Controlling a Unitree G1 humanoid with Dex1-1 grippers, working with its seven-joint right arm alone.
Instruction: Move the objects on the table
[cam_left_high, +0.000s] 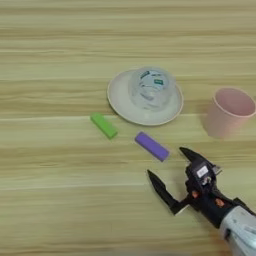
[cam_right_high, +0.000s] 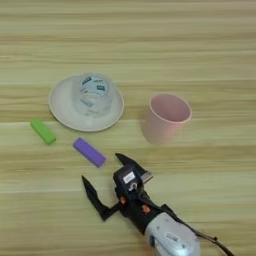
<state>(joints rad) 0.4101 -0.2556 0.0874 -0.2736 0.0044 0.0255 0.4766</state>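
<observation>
At the lower right of the frame the right gripper (cam_left_high: 167, 167) reached in on its silver forearm (cam_right_high: 172, 237), its two black fingers (cam_left_high: 161, 190) spread wide apart and holding nothing. Just beyond them, toward the middle, the purple bar (cam_left_high: 151, 146) lay flat on the wooden surface (cam_left_high: 60, 200), and the green bar (cam_left_high: 104, 125) lay to its upper left, apart from it. Farther up sat a cream plate (cam_left_high: 117, 100) carrying a clear glass (cam_left_high: 151, 87), with a pink cup (cam_right_high: 165, 117) to the right
</observation>
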